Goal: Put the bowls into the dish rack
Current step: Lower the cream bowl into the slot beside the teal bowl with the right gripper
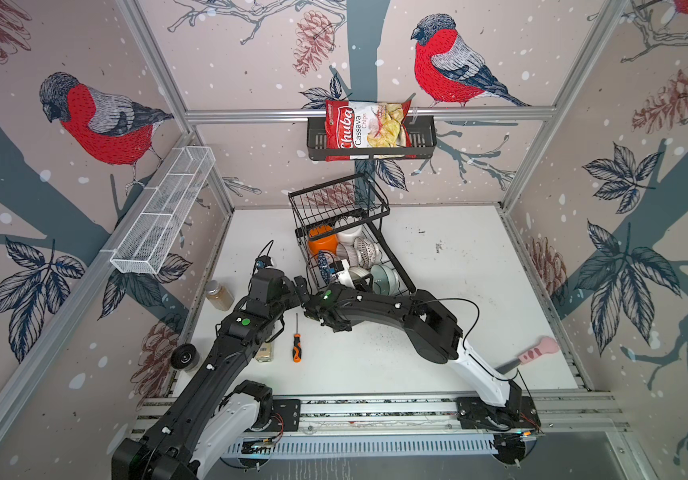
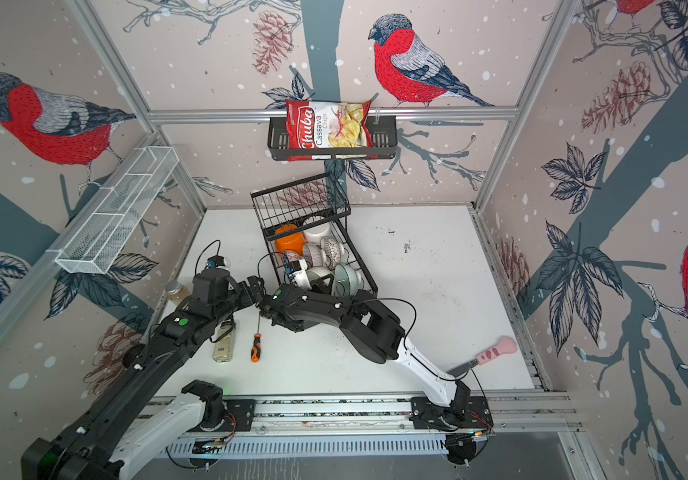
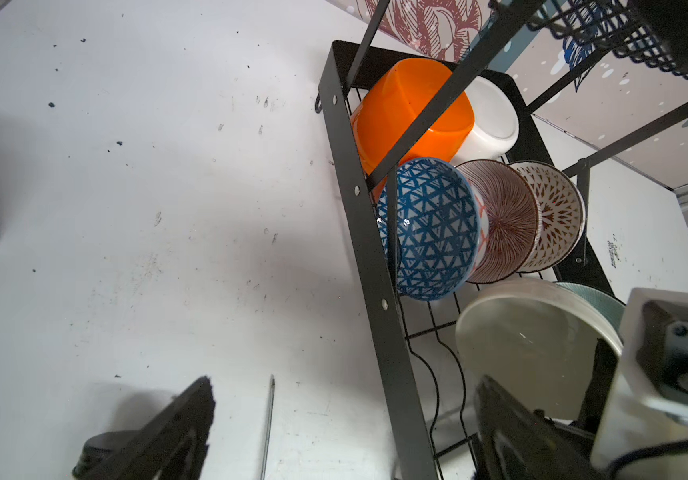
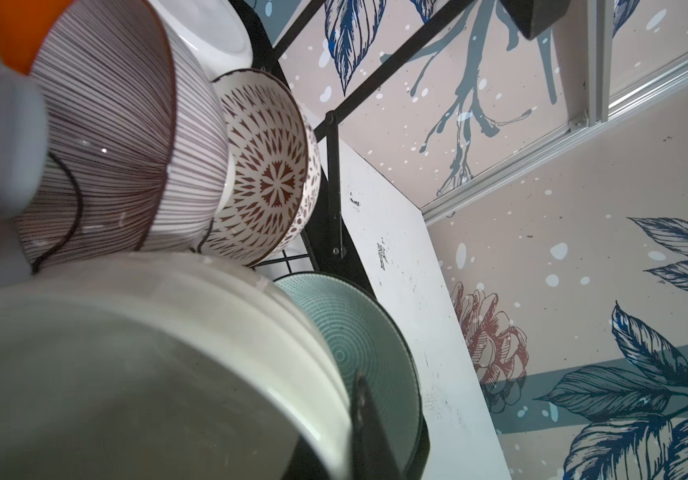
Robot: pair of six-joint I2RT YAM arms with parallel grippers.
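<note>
Grips the cream bowl (image 4: 147, 374) by its rim in the narrow-pinched right gripper (image 1: 362, 284), on edge in the lower tray of the dish rack (image 3: 369, 249), teal bowl (image 4: 355, 345) just beyond the fingertips (image 4: 366, 411). Holds the left gripper (image 3: 346, 382) wide and empty outside the rack, farther off.

You are looking into a robot test booth in a lab, not a home kitchen. The dish rack (image 1: 334, 203) stands on a scuffed white table (image 1: 458, 291). Bird-print panels (image 1: 97, 120) on aluminium framing (image 1: 251, 114) box it in behind and on both sides. In front of it, a metal rail (image 1: 375, 409) carries two robot arms (image 1: 375, 303).
</note>
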